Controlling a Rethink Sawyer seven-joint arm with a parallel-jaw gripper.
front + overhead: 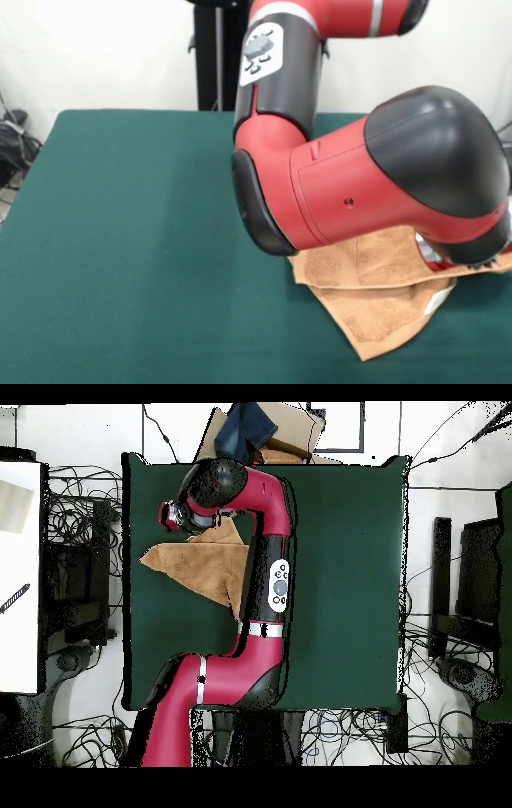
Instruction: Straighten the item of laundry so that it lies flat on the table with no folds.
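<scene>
The light-brown towel (376, 300) lies on the green table (120, 240) at the right of the front view. It is folded, with one layer over another, and a corner points toward the front edge. A small white label (438, 301) shows at its right edge. In the overhead view the towel (200, 566) lies left of the arm and partly under it. My gripper (171, 517) is low over the towel's far edge, near the table's left side. In the front view the arm's large red and black joint (384, 176) hides nearly all of the gripper. I cannot tell whether it holds cloth.
A cardboard box with blue cloth (262, 429) sits beyond the table's far edge in the overhead view. Cables (75, 514) lie on the floor around the table. A white surface (20, 574) stands at the left. A black stand (212, 56) rises behind the table.
</scene>
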